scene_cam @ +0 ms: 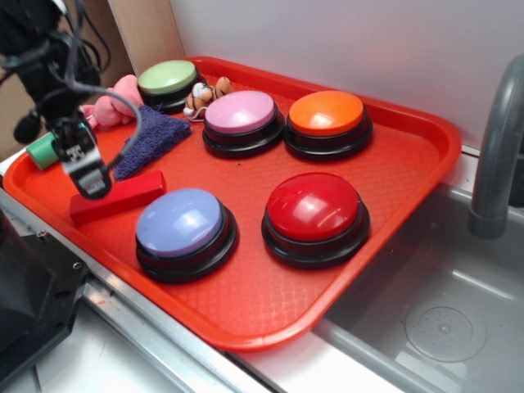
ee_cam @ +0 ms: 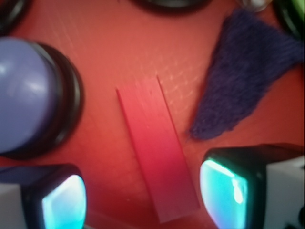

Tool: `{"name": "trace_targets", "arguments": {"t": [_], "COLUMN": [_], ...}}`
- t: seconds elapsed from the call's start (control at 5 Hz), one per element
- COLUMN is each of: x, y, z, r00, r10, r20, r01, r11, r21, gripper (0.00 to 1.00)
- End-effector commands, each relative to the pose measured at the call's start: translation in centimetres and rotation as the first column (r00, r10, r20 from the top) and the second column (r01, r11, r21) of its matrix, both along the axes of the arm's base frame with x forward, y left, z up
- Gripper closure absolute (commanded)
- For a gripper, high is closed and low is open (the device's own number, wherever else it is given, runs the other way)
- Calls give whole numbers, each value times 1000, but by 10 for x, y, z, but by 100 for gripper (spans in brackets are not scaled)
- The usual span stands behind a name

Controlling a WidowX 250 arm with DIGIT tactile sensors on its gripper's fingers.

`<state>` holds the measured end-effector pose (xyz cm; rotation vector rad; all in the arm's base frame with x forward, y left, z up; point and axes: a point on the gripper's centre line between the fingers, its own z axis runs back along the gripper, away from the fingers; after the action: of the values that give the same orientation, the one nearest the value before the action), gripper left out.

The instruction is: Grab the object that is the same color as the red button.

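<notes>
Red block (ee_cam: 157, 157) lay flat on red tray (scene_cam: 385, 237), betw. blue button (scene_cam: 182, 225) and purple cloth (ee_cam: 243, 71). Fingers (ee_cam: 64, 202) spread wide, straddling block's near end, holding nothing. Block prob. light, rigid, smooth; best pinched across narrow width, approx mid-length. Matched red button (scene_cam: 315, 209).
</notes>
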<state>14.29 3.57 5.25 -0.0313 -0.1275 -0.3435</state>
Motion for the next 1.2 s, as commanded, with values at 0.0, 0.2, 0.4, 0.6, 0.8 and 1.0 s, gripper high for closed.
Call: {"name": "trace_targets", "arguments": {"t": [0.0,0.2,0.4,0.6,0.8,1.0], "x": [2,2,1,1,2,5], "y": [12,10,10,10,11,4], "z": [-28,-33,-34,-33,-31,-6], "r00": [1000,999,1000,1000,998,982], "r10": [-20,-26,-20,8,45,167], "r20": [-8,-21,-9,-21,-40,-90], "r01": [20,28,20,-7,-42,-159], "r11": [998,998,998,998,997,983], "r21": [51,54,58,66,63,89], "gripper": [0,0,100,100,100,100]}}
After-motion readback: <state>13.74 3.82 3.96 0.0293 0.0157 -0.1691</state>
